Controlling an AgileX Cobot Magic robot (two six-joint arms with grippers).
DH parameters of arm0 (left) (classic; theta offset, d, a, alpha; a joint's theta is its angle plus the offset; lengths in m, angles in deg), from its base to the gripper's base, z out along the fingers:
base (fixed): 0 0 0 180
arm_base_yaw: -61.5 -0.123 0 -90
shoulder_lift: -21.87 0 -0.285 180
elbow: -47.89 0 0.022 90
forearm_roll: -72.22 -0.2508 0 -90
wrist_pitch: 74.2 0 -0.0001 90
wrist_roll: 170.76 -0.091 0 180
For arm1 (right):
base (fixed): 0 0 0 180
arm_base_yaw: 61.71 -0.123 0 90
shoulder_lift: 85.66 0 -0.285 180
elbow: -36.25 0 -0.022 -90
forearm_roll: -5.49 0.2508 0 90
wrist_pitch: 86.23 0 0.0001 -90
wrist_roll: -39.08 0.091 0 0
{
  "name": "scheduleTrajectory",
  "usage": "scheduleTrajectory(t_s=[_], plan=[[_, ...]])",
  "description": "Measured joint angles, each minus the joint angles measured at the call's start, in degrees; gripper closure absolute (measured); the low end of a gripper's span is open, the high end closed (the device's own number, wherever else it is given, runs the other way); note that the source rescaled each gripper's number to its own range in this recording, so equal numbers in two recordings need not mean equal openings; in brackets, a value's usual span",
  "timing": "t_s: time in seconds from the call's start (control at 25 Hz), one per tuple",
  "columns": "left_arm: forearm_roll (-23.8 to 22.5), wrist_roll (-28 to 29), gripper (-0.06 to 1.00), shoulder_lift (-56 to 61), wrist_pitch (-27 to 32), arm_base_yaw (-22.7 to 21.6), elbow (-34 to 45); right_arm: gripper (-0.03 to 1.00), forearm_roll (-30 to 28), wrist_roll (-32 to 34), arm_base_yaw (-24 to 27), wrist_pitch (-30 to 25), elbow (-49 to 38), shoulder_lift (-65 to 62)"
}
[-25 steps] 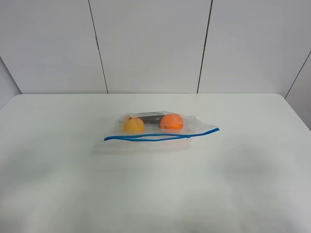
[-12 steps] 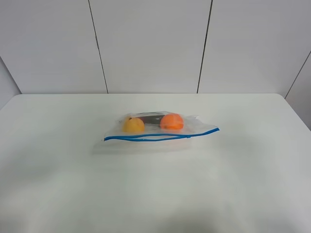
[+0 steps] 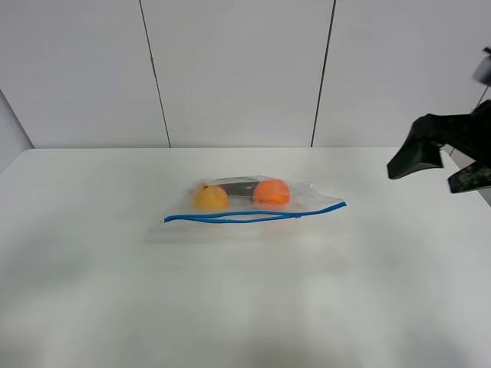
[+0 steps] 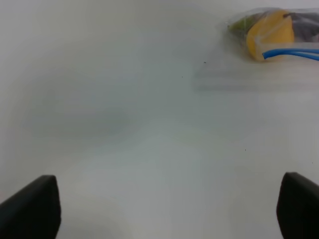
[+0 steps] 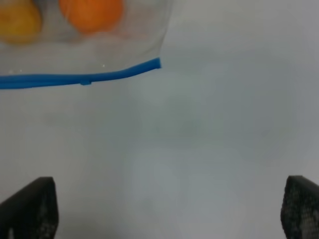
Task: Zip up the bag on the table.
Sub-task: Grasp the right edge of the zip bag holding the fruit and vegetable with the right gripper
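The clear bag lies flat in the middle of the white table. Its blue zipper strip runs along the near edge, and the two blue lines gape slightly in the middle. Inside are a yellow-orange fruit, an orange fruit and a dark object. My right gripper hovers open above the table's right edge, well apart from the bag. The right wrist view shows the strip's right end. My left gripper is open and empty, with the bag's left end far off.
White wall panels with dark seams stand behind the table. The table's far edge and its right rounded corner lie close to the right arm.
My right arm has come into the exterior view at the right edge; it was out of view before. The bag has not moved.
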Motion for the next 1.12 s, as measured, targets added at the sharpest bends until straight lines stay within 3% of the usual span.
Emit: scheduleTrajectory(t_s=[0.36,0.4,0.56,0.68,1.12], plan=[[0.0,0.0,-0.05,0.0,0.0,0.0,0.0,0.02,16.71,-10.58,1.16,-0.22,5.4,26.54],[0.0,0.0,-0.05,0.0,0.0,0.0,0.0,0.03,21.72,-12.86,2.88,-0.42,6.07,31.06],[0.0,0.0,-0.05,0.0,0.0,0.0,0.0,0.06,32.49,-19.88,5.84,-4.09,6.64,37.92],[0.0,0.0,-0.05,0.0,0.0,0.0,0.0,0.09,37.32,-23.54,7.03,-6.95,6.7,41.51],[0.0,0.0,-0.05,0.0,0.0,0.0,0.0,0.57,41.74,-24.4,7.32,-6.01,6.7,45.12]])
